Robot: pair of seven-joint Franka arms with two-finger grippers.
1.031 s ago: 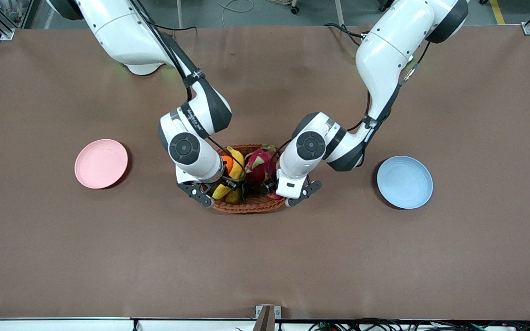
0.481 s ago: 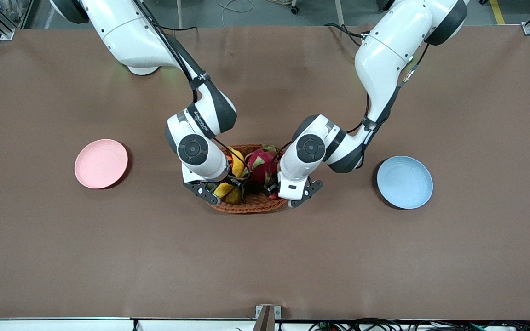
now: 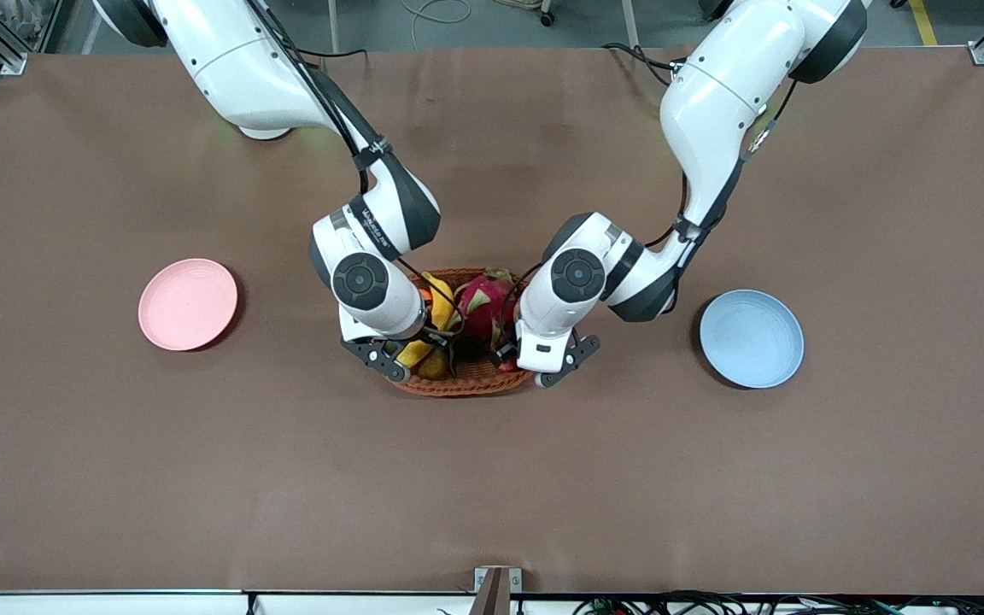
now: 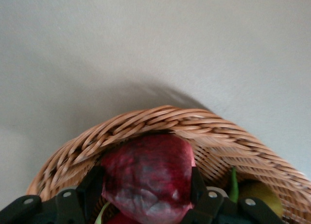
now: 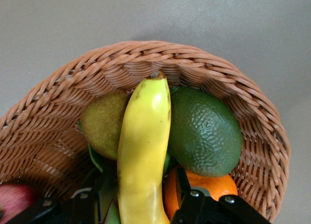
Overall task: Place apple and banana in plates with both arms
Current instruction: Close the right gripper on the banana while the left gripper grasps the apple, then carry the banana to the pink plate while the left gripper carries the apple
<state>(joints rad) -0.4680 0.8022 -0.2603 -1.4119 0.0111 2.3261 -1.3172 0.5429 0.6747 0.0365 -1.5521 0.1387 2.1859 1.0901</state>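
The apple, dark red and mottled, lies in the wicker basket between the fingers of my left gripper, which press on both its sides. A sliver of the apple shows under that gripper in the front view. The yellow banana lies across the other fruit in the basket, and my right gripper is open around its sides. In the front view the banana shows beside my right gripper. The pink plate and the blue plate are bare.
The basket stands mid-table and also holds a magenta dragon fruit, a green avocado, an orange and a yellow-green fruit. The pink plate lies toward the right arm's end, the blue plate toward the left arm's end.
My right arm has shifted a little toward the basket's middle and settled over the banana. My left arm has barely moved over the apple.
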